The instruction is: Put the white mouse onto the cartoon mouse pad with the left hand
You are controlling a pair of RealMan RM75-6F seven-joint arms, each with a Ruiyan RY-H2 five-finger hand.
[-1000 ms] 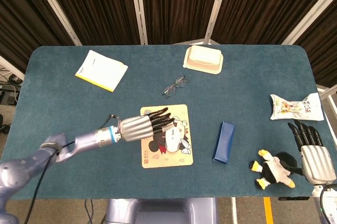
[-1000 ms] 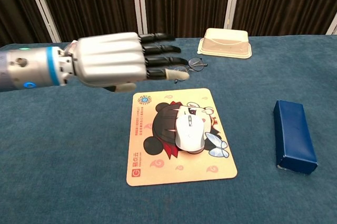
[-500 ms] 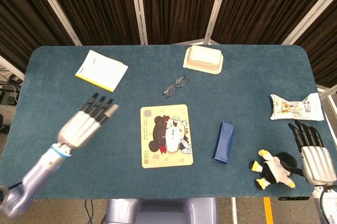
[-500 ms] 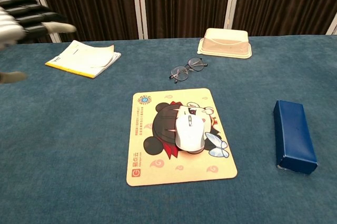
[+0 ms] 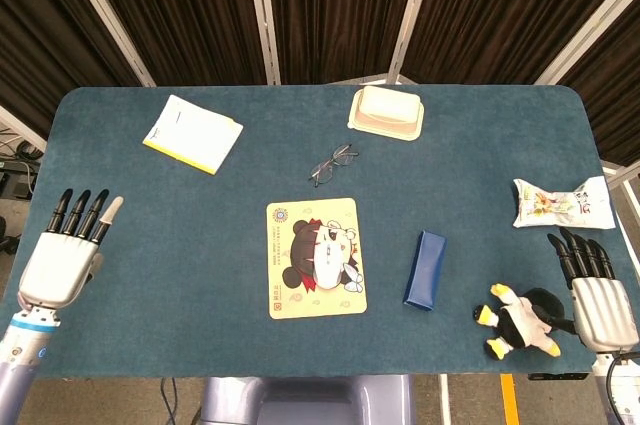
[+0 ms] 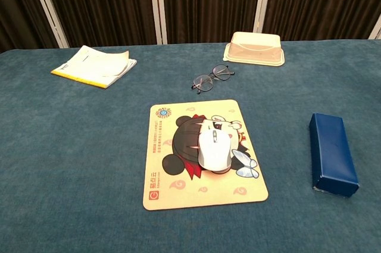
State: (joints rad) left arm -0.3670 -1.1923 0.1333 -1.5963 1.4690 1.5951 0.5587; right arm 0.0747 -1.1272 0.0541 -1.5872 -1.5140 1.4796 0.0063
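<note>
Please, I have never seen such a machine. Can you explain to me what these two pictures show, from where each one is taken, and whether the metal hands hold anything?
This is a robot with two arms, each ending in a mechanical hand. The head view looks down from above; the chest view looks forward from lower down. On the blue table a white mouse rests on a cartoon mouse pad. Around it lie glasses, a yellow-edged booklet, a cream box, a blue case, a snack packet and a toy penguin. The left hand and right hand are both open, holding nothing, at the table's edges.
</note>
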